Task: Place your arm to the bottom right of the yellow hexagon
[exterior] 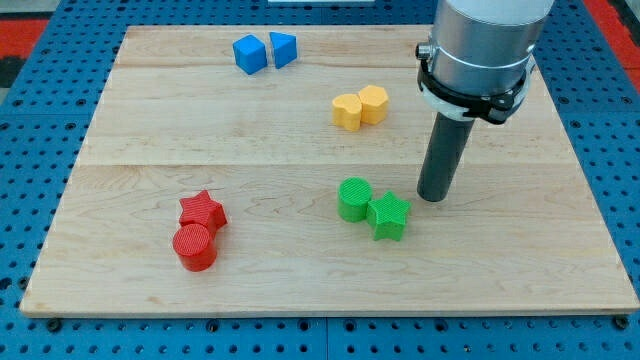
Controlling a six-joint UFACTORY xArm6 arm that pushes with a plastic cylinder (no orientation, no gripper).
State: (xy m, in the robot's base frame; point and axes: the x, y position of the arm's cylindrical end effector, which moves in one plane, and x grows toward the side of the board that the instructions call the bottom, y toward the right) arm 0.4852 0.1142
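Below-right of the yellow hexagon (373, 103), my tip (432, 197) is resting gripperless on the table (300, 290); placement seems nearly done.

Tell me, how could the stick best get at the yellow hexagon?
It can't grab, only push. My tip sits to the view's bottom right of the yellow hexagon. Its right flat side is bare, but the other yellow block touches its left, so a push from the right would likely move both.

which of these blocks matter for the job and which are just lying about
Belong to the job:
yellow hexagon
my tip, at its bottom right

Lying about:
other yellow block
blue blocks
green cylinder
green star
red star
red cylinder
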